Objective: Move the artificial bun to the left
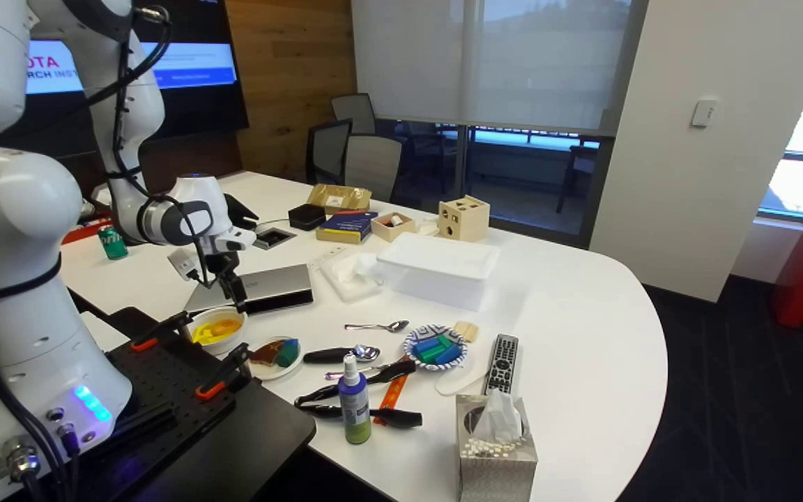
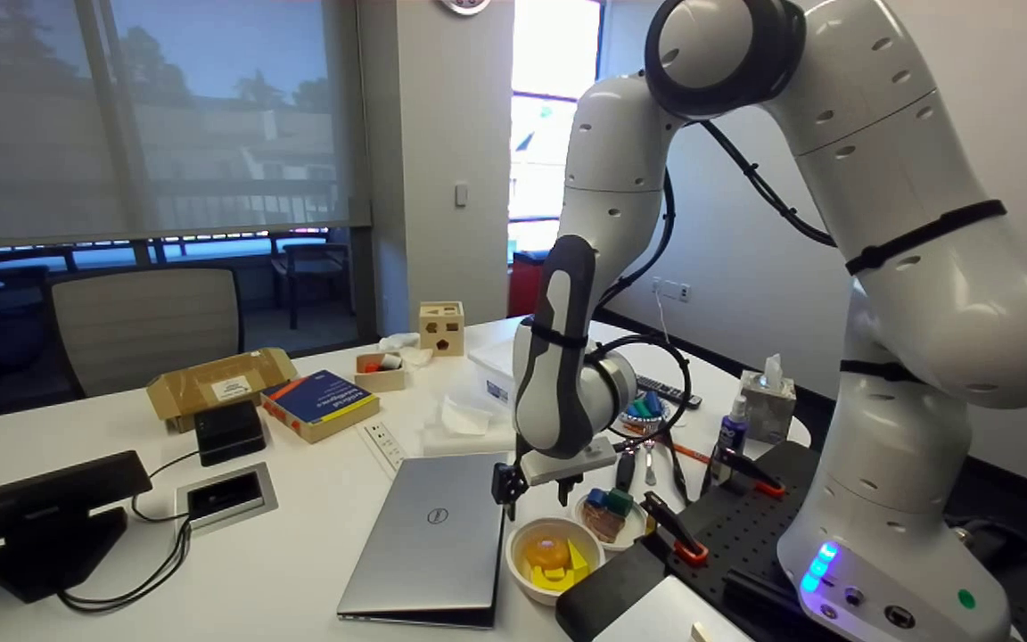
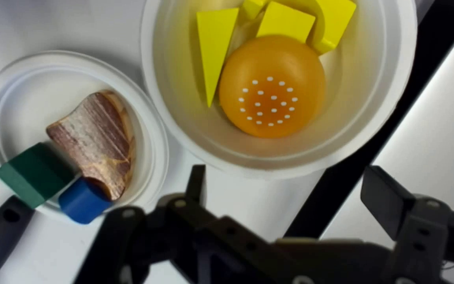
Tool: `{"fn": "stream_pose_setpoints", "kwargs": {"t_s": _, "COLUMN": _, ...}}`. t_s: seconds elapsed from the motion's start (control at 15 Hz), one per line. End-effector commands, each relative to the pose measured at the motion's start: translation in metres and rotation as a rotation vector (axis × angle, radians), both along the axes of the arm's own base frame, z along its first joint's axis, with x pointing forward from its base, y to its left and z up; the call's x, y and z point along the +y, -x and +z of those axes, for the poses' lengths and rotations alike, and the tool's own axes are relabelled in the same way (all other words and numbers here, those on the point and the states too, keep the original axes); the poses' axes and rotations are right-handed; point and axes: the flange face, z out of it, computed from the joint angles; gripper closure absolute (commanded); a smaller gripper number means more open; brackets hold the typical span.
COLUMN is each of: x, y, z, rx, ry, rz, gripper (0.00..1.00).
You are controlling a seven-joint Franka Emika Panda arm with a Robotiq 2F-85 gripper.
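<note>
The artificial bun is an orange toy bun with white dots point(image 3: 272, 86). It sits in a white bowl point(image 3: 402, 71) beside several yellow blocks. In both exterior views the bun point(image 1: 226, 326) point(image 2: 547, 553) shows inside the bowl near the robot's base. My gripper point(image 3: 284, 173) is open, with nothing between its fingers. In the wrist view the fingertips lie just below the bowl's near rim, apart from the bun. In an exterior view the gripper point(image 2: 538, 504) hangs above the table by the bowl's edge, between bowl and laptop. The bun is fully uncovered in the wrist view.
A closed silver laptop point(image 2: 442, 526) lies right beside the bowl. A small white plate point(image 3: 18, 90) with a brown piece and green and blue blocks touches or nearly touches the bowl. Black clamps point(image 1: 224, 376) stand at the mount's edge. A spray bottle point(image 1: 355, 404) stands farther along.
</note>
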Motion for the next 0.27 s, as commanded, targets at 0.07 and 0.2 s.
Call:
{"fn": "stream_pose_setpoints", "kwargs": {"t_s": 0.07, "x": -0.005, "y": 0.022, "z": 0.041, "rx": -0.048, "ry": 0.031, "rz": -0.016, "gripper": 0.0}}
{"fn": "stream_pose_setpoints", "kwargs": {"t_s": 0.2, "x": -0.008, "y": 0.024, "z": 0.048, "rx": -0.059, "ry": 0.049, "rz": -0.015, "gripper": 0.0}}
